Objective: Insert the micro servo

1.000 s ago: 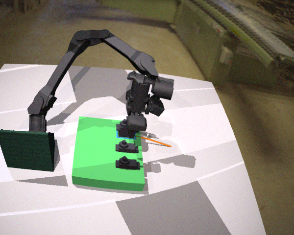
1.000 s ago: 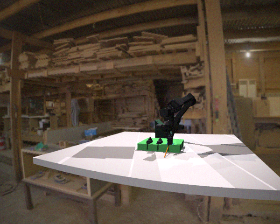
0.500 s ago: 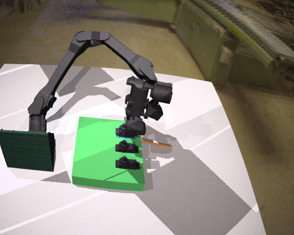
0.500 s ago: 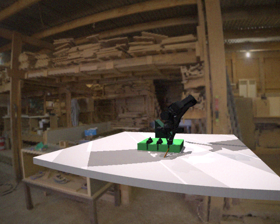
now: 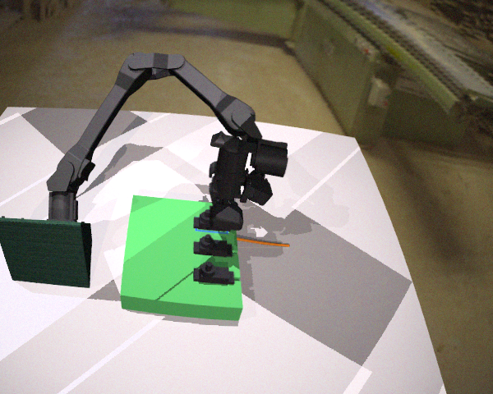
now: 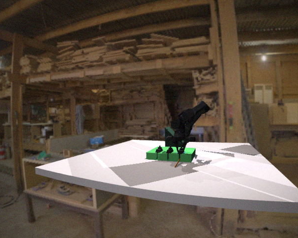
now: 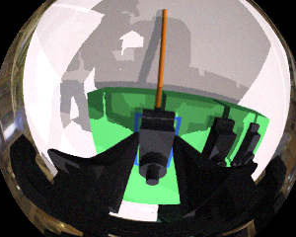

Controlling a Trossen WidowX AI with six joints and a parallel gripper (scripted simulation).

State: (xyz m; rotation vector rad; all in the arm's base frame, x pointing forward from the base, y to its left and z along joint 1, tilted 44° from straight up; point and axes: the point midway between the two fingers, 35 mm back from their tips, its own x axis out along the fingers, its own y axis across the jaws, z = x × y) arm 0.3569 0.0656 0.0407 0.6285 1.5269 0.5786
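Note:
The loose micro servo is black and sits at the blue-marked pocket on the green deck. Its output shaft points up. Its body is inside the blue outline and looks about level with its neighbours; whether both ears are flat cannot be told. Its orange cable runs out over the deck's edge on the notch side and slopes toward the table. My gripper is slightly open, its fingertips low on either side of the servo, very close to it.
Two fitted black servos stand in a row beside the pocket, close to my finger in the wrist view. A dark green panel stands upright near the arm's base. The white table carries everything.

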